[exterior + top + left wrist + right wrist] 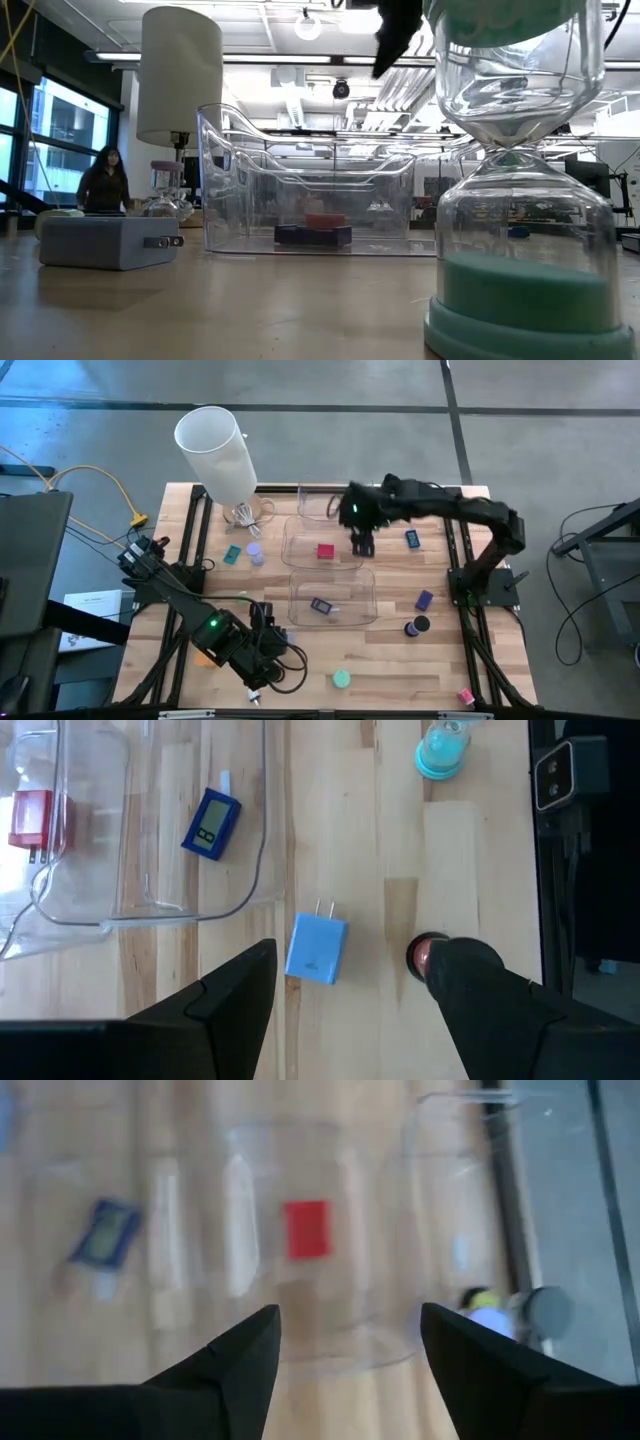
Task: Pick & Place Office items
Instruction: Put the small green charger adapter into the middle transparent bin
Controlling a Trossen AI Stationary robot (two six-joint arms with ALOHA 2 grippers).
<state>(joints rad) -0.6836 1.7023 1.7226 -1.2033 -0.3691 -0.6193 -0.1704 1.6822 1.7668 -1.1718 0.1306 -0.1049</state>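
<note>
Both empty: left end effector, right end effector agape.

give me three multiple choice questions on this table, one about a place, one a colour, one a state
1. Where is the red block?
A. inside a clear bin
B. on the bare table by the right arm's base
C. in the left tool

2. What colour is the sand in the hourglass close to the low camera?
A. orange
B. teal
C. black

3. How is the right tool now?
A. shut on the red block
B. open with nothing between its fingers
C. shut on a bin wall

Key:
1 A, the high view shows the block within the bin's walls.
2 B, teal sand fills the lower bulb.
3 B, the right wrist view shows the fingers apart, with the bin seen through the gap.
</note>
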